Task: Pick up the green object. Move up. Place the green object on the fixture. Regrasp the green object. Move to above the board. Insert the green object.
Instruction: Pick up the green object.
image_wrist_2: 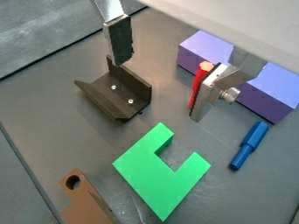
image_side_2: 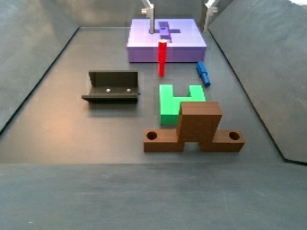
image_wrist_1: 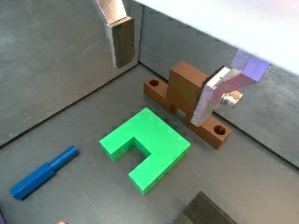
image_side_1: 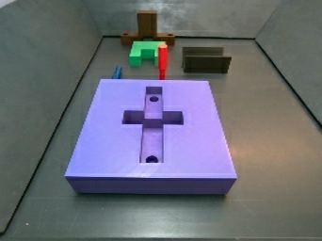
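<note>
The green object (image_wrist_1: 142, 147) (image_wrist_2: 163, 166) lies flat on the grey floor, its notch facing the purple board (image_side_2: 142, 40); both side views show the green object (image_side_1: 147, 52) (image_side_2: 180, 99) too. My gripper (image_wrist_1: 160, 92) (image_wrist_2: 160, 87) hangs open well above it, with nothing between the fingers (image_wrist_1: 121, 42). In a side view only the fingertips (image_side_2: 150, 8) show, at the top edge. The dark fixture (image_wrist_2: 114, 94) (image_side_2: 114, 87) (image_side_1: 205, 60) stands apart beside the green object, with nothing in it. The board (image_side_1: 189, 141) (image_wrist_2: 274, 87) lies further off with its cross recess bare.
A brown wooden stand (image_wrist_1: 184, 92) (image_side_2: 195, 128) (image_side_1: 149, 24) sits close to the green piece. A slim red peg (image_wrist_2: 198, 87) (image_side_2: 163, 56) (image_side_1: 164, 61) stands upright between board and green piece. A blue peg (image_wrist_1: 45, 172) (image_side_2: 203, 74) lies on the floor. Grey walls enclose the floor.
</note>
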